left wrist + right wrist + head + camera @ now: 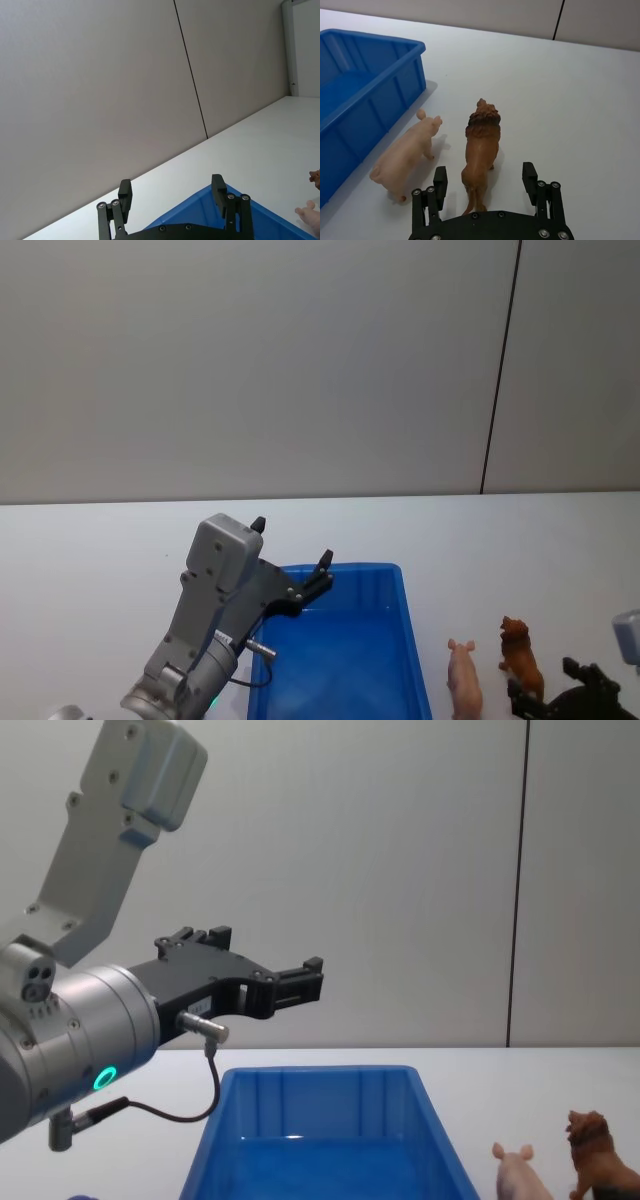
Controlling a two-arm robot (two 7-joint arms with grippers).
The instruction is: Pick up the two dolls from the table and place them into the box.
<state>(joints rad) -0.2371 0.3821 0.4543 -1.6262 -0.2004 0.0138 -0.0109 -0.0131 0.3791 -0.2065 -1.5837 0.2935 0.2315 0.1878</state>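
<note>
Standing on the table [580, 90], the lion [481, 150] is just right of the pig [407, 152], and both are outside the box [380, 102], beside its right wall. Both look like hard, smooth plastic — probably light and rigid, but apt to slip or tip over. The lion's flanks, across the torso, seem the surest hold. The right gripper [485, 175] hangs behind its hindquarters, fingers spread wide to either side. The left gripper [171, 185], also spread and empty, hovers over the box's left side.

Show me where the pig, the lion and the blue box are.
pig [405, 154]: right wrist view, on its back.
lion [481, 145]: right wrist view, on its back.
blue box [368, 567]: head view, on its far rim.
</note>
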